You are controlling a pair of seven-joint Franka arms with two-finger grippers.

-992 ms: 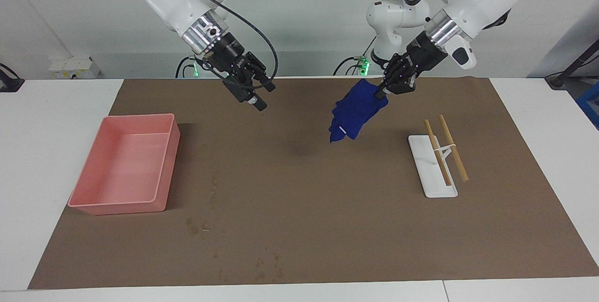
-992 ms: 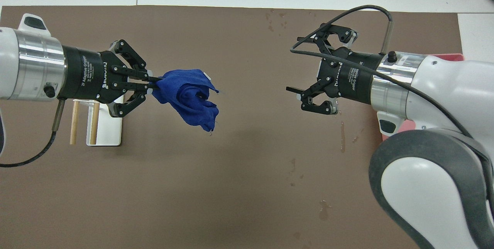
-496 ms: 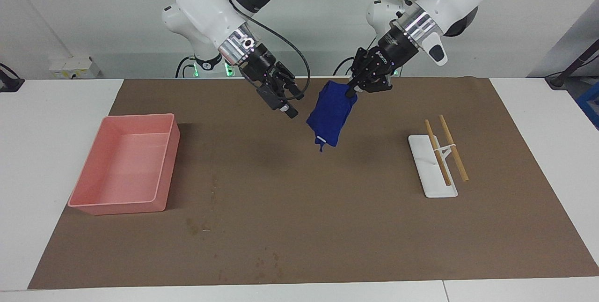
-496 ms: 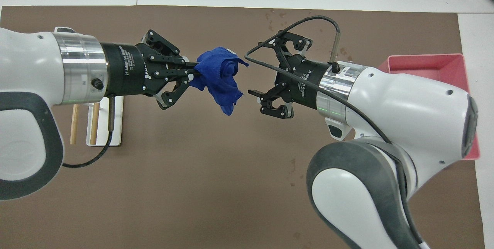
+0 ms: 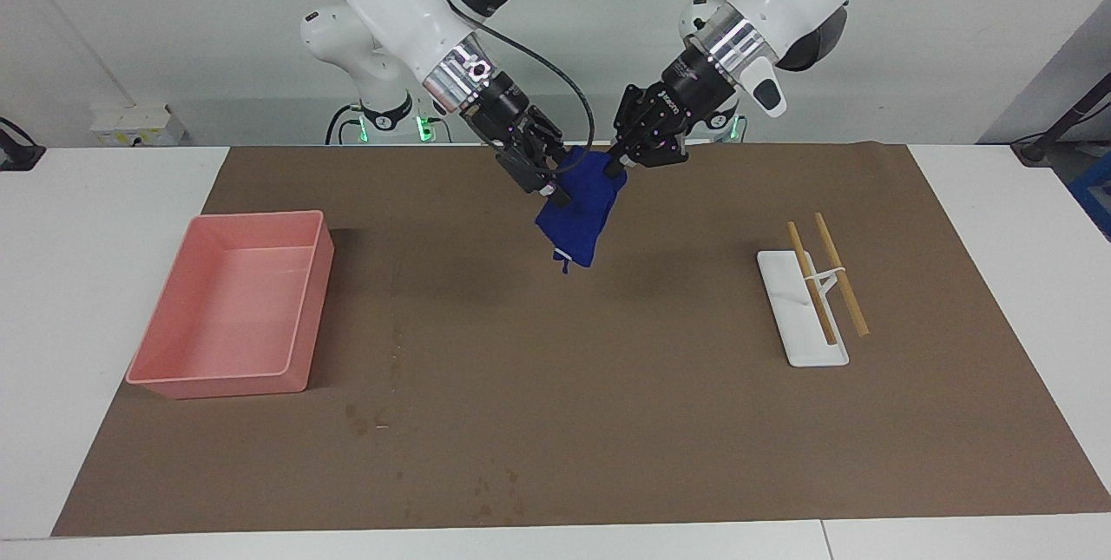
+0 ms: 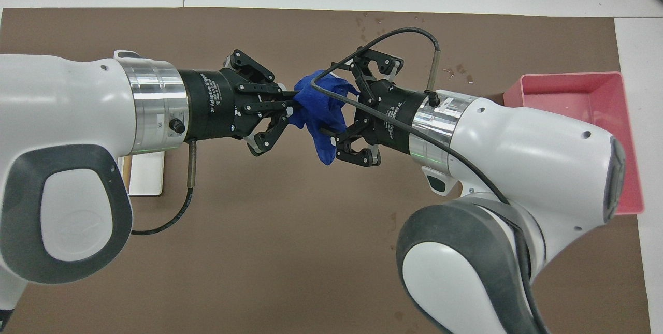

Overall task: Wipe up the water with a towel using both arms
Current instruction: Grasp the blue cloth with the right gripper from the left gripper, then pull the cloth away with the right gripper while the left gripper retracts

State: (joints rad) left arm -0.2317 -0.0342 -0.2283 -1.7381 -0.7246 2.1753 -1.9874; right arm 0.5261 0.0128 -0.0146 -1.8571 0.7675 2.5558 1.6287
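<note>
The blue towel [image 5: 580,211] hangs bunched in the air over the brown mat [image 5: 608,386], about midway along the table. My left gripper [image 5: 618,168] is shut on the towel's upper corner, as the overhead view also shows for the left gripper [image 6: 296,101] and towel [image 6: 317,111]. The right gripper [image 5: 560,178] is open, and its spread fingers reach around the other side of the hanging cloth; from overhead the right gripper [image 6: 336,107] meets the towel head-on. Water [image 5: 356,419] shows as small dark blotches on the mat at the edge farthest from the robots, with more water [image 6: 370,20] there.
A pink tray [image 5: 217,386] sits toward the right arm's end, also seen in the overhead view [image 6: 570,75]. Toward the left arm's end, a white holder [image 5: 803,343] carries two wooden sticks [image 5: 840,275]; my left arm hides most of the holder [image 6: 145,173] from overhead.
Both arms swung toward the middle of the table. The left gripper carried the hanging towel toward the right gripper, whose open fingers have closed the gap and now reach around the cloth.
</note>
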